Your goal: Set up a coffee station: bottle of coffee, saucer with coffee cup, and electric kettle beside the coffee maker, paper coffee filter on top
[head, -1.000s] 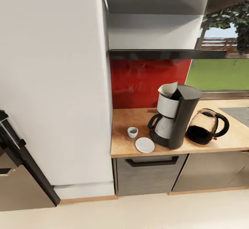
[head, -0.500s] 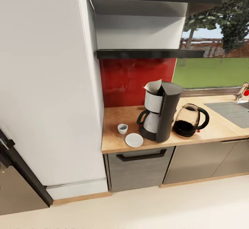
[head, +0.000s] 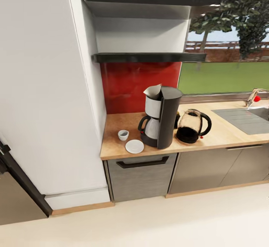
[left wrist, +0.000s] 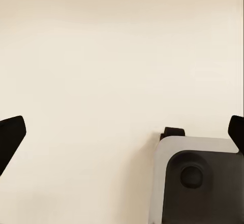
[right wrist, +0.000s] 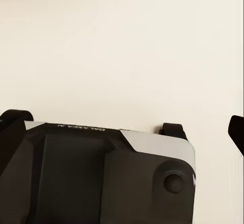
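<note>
Four things matter on the worktop [head: 224,137]: the coffee maker [head: 161,117] with a paper filter [head: 153,90] on top, the kettle [head: 191,126] just beside it, the cup [head: 123,134] and the saucer [head: 134,146]. The cup sits near the saucer, not on it. I think that lift comes next: grip the rim softly. My left jaws [left wrist: 122,132] hang wide open over the floor. My right jaws [right wrist: 236,132] are wide open too. No coffee bottle sits on the shelf [head: 149,57]. The coffee maker's handle crowds the saucer.
</note>
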You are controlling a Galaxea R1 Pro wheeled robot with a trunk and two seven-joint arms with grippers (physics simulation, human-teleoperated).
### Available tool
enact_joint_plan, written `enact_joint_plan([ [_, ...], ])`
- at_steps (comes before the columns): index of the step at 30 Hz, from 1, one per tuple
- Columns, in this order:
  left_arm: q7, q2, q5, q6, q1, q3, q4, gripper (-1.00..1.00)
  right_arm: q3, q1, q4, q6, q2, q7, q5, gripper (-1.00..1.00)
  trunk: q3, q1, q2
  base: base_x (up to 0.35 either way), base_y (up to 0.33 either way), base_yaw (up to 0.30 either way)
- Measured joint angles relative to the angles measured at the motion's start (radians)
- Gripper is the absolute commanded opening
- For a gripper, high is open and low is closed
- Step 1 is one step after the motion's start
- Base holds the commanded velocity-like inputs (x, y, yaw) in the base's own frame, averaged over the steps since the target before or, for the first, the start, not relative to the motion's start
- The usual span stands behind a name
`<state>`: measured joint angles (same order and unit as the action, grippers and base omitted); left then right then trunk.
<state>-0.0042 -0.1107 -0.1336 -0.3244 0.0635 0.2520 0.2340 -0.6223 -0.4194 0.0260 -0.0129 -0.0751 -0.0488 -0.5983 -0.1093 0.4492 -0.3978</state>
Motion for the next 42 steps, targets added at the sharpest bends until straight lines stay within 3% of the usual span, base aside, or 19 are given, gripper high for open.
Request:
enact_joint_plan([
  [19,0.0,-0.001,0.0,-0.003,0.001,-0.002,0.011,1.0,0.001,0.0,0.0,0.0,0.001,0.005,-0.002,1.0,0.0,0.0,0.0,0.022,-0.031,0.0],
  [23,-0.029,0.005,-0.004,-0.005,0.004,-0.024,0.039,1.0,0.0,0.001,-0.001,0.0,0.0,0.005,-0.002,1.0,0.0,0.0,0.0,0.0,0.0,0.0],
  [25,-0.076,0.004,-0.004,-0.004,0.005,-0.051,0.075,1.0,0.0,0.002,-0.001,0.0,0.0,0.005,-0.002,1.0,0.0,0.0,0.0,0.0,0.0,0.0],
  [27,-0.164,-0.001,-0.003,0.004,0.006,-0.084,0.147,1.0,0.0,0.006,-0.001,0.0,0.0,0.005,-0.002,1.0,0.0,0.0,0.0,0.0,0.0,0.0],
  [33,-0.385,-0.009,-0.004,0.057,0.005,-0.107,0.33,1.0,0.0,0.018,-0.001,0.0,0.0,0.005,-0.002,1.0,0.0,0.0,0.0,0.0,0.0,0.0],
  [37,-0.561,-0.012,-0.005,0.184,0.006,-0.108,0.467,1.0,0.0,0.025,-0.001,0.0,0.0,0.005,-0.002,1.0,0.0,0.0,0.0,0.0,0.0,0.0],
  [39,-0.685,-0.016,-0.009,0.297,0.008,-0.107,0.581,1.0,0.0,0.028,-0.001,0.0,0.0,0.005,-0.002,1.0,0.0,0.0,0.0,0.0,0.0,0.0],
  [40,-0.716,-0.018,-0.014,0.328,0.011,-0.107,0.615,1.0,0.0,0.028,-0.001,0.0,0.0,0.005,-0.002,1.0,0.0,0.0,0.0,0.0,0.0,0.0],
  [42,-0.824,-0.029,-0.035,0.453,0.033,-0.106,0.738,1.0,0.0,0.03,-0.001,0.0,-0.001,0.005,-0.002,1.0,0.0,0.0,0.0,0.0,0.0,0.0],
])
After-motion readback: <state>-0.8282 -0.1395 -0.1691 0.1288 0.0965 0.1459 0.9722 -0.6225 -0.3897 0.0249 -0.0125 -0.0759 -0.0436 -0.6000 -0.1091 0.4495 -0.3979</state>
